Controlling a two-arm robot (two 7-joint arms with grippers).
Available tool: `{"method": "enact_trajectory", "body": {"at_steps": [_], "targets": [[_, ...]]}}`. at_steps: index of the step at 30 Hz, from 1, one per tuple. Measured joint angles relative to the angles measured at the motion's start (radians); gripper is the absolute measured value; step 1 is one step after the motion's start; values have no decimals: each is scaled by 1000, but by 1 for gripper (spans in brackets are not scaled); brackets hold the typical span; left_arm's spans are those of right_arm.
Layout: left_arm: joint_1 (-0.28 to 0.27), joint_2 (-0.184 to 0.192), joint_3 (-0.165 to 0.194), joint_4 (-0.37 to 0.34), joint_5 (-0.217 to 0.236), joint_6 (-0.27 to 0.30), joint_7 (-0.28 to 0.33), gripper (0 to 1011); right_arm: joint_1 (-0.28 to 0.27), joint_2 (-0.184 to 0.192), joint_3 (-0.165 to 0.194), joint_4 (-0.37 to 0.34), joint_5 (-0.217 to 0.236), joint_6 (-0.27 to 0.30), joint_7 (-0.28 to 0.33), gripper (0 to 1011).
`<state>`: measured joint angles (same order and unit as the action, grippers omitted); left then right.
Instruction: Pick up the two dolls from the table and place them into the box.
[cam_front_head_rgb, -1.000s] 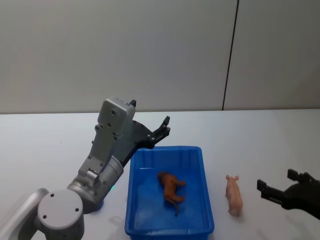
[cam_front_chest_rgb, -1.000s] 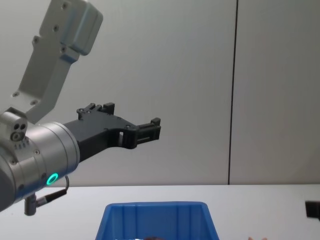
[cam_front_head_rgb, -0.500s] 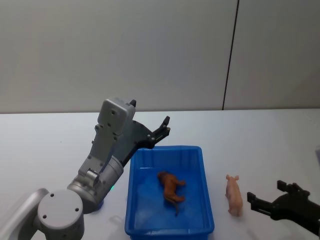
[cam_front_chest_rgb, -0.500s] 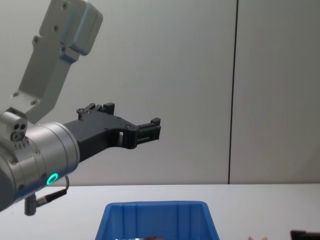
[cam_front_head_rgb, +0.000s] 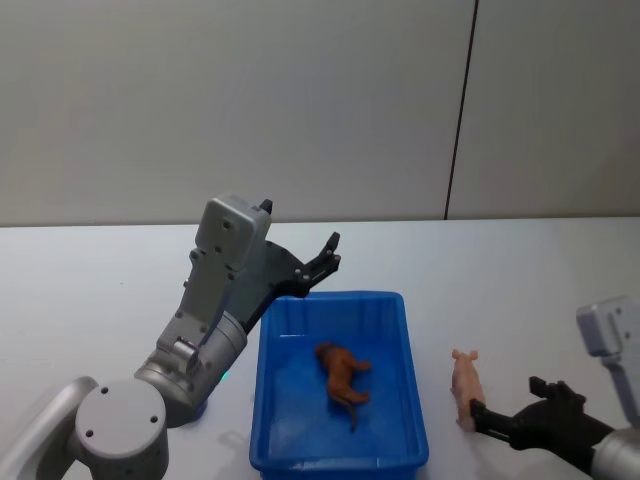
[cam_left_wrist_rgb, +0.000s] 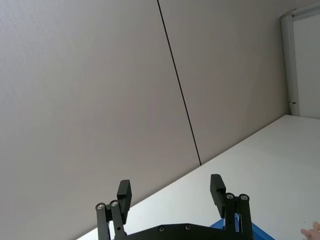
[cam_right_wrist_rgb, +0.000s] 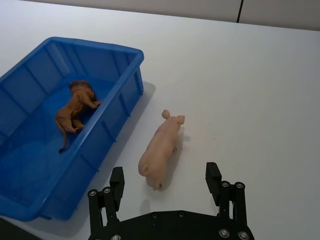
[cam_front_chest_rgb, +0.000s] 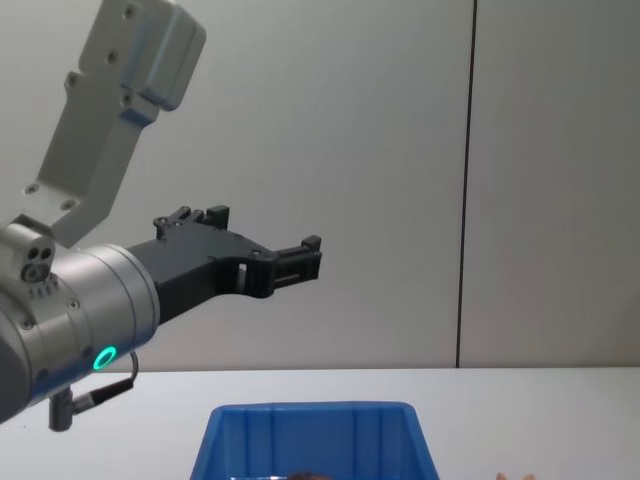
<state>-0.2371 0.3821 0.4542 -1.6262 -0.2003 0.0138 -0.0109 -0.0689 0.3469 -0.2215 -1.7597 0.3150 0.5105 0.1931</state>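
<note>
Reaching: right claw (cam_right_wrist_rgb: 165, 174), wide open and empty, lined up on pink doll (cam_right_wrist_rgb: 161, 150) on surface (cam_right_wrist_rgb: 250, 75) beside box (cam_right_wrist_rgb: 120, 50).
Box contents: brown doll (cam_right_wrist_rgb: 75, 110).
Idle: left claw (cam_front_chest_rgb: 300, 255) open, raised behind box.
Next: lower, close on pink doll.

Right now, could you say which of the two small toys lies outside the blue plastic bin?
The pale pink toy with pointed ears: it lies on the white table before the right gripper, while the brown fuzzy toy lies inside the bin.

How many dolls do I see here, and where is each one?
2. The brown doll lies inside the blue box; the pink doll lies on the table, right of the box.
</note>
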Motion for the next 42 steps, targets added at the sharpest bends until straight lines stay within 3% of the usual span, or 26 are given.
{"method": "enact_trajectory", "body": {"at_steps": [12,32,38,42], "targets": [[0,0,0,0,0,0,0,1001,80,-80,-49,118,-86,-16,-8,1001],[0,0,0,0,0,0,0,1001,143,-143,-84,240,-166,-10,-34,994],[0,0,0,0,0,0,0,1001,154,-154,-91,261,-179,-10,-33,878],[0,0,0,0,0,0,0,1001,158,-157,-93,269,-184,-10,-32,732]]}}
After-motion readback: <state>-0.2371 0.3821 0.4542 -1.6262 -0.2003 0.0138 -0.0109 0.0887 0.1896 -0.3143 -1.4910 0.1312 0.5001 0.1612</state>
